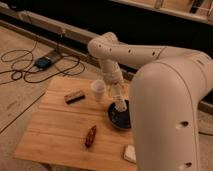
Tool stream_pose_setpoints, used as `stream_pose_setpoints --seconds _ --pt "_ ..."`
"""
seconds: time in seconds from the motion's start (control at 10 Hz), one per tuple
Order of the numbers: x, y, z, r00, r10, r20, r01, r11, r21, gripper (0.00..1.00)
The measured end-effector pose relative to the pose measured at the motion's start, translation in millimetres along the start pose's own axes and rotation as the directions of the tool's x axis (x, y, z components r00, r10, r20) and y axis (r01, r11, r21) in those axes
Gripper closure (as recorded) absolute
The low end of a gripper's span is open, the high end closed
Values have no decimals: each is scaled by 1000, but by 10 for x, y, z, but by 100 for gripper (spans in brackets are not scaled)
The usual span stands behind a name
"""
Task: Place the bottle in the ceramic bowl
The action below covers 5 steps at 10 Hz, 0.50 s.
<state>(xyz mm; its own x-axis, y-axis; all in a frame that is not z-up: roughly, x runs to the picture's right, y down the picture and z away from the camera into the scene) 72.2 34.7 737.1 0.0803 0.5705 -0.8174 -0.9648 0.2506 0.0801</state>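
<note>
Over bowl (115,121), beside cup (98,91): pincer (120,103), bottle (122,107)

One cup (98,90), one bowl (111,118), one dark block (75,96), one reddish stick (90,136), one end effector (120,104) (over the bowl).

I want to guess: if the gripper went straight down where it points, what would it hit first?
Probably the ceramic bowl: the gripper, shut on the bottle, points down just above it; depth is unclear.

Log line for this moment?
phase: placing | gripper: shut on bottle, over ceramic bowl | bottle: not yet released
</note>
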Motion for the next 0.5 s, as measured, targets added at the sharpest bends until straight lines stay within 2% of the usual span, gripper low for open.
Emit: stream_pose_setpoints --seconds 0.2,0.5 --pt "62 -70 84 1000 17 -23 -17 1000 -9 98" --pt "145 -132 221 997 42 -58 -44 998 -39 69"
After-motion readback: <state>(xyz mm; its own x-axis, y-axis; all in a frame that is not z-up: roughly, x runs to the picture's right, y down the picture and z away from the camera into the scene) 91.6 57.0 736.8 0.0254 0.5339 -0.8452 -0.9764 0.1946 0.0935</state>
